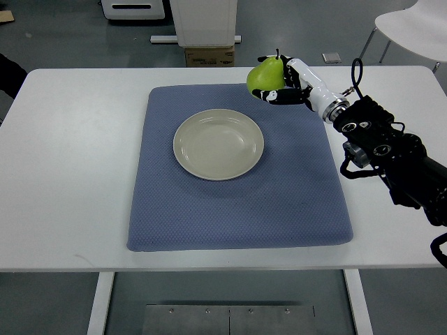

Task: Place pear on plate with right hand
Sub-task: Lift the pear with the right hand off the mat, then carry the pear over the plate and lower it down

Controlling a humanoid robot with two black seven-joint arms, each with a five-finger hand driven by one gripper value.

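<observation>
Top view: right hand (pixel 288 82) grips the pear (pixel 266 75) at the far right corner of the mat.
Nearest us, the white table (pixel 63 174) carries a blue mat (pixel 237 202), and the black forearm reaches in from the right edge, angled up and leftward. Its fingers are wrapped around the green pear, stem up, held over the mat's far corner, apart from the bare cream plate (pixel 218 144) at centre. Beyond the table: grey floor, a cardboard box (pixel 209 55), a white chair (pixel 412 28).
</observation>
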